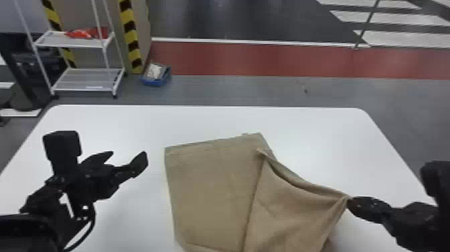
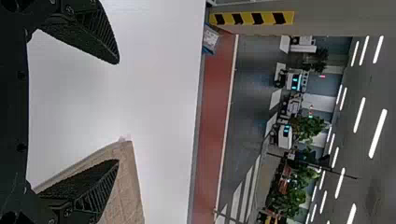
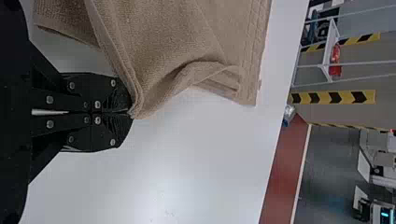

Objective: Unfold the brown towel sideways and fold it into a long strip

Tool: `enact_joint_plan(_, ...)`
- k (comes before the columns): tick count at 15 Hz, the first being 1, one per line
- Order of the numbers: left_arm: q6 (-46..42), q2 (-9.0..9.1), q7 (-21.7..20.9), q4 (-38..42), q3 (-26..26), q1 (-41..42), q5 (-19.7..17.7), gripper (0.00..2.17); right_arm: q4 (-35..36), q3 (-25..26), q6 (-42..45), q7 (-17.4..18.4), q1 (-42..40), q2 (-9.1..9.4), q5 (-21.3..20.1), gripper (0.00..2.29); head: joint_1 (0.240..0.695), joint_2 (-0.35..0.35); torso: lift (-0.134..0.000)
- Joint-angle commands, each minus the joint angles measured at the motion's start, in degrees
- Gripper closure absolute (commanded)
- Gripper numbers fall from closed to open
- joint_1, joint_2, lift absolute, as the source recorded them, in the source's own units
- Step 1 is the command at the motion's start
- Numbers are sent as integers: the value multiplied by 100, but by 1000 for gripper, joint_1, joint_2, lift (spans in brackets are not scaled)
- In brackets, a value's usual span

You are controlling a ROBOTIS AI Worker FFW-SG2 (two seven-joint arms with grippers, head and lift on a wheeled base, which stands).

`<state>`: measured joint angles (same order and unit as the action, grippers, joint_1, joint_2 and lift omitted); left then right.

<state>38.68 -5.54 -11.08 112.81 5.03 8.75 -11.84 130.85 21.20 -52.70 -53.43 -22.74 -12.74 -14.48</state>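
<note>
The brown towel [image 1: 214, 187] lies on the white table, its right part pulled up and out to the right in a raised fold. At that corner my right gripper [image 1: 350, 201] is shut on the cloth. In the right wrist view the towel [image 3: 163, 42] runs from the pinched tips of my right gripper [image 3: 130, 113]. Left of the towel, apart from it, my left gripper [image 1: 125, 157] stands open with nothing between its fingers. The left wrist view shows the towel [image 2: 126, 186] behind one finger of my left gripper [image 2: 116, 112].
The white table [image 1: 117, 124] extends beyond the towel on its far side, left and right. Past its far edge stand a white shelf rack [image 1: 85, 80] and a blue bin [image 1: 156, 75] on the floor.
</note>
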Motion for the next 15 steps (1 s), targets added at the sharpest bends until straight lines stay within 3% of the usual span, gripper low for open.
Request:
enact_joint_plan(1, 66, 9, 10, -225, -142, -189, 129, 144, -261, 359, 0, 0, 121, -53, 138, 1420, 695, -132, -120)
enact_joint_plan(9, 277, 44, 54, -805, -1083, -559, 718, 144, -692, 1361, -53, 26, 305, -80, 578, 1420, 695, -292, -120)
enact_joint_plan(12, 277, 88, 71, -989, -1443, -690, 946, 154, -701, 1493, -193, 26, 349, -80, 631, 1420, 695, -350, -120)
enact_joint_plan(15, 277, 149, 89, -1244, -1619, -822, 1069, 208, -718, 1510, -176, 17, 358, -80, 692, 1420, 695, -350, -120)
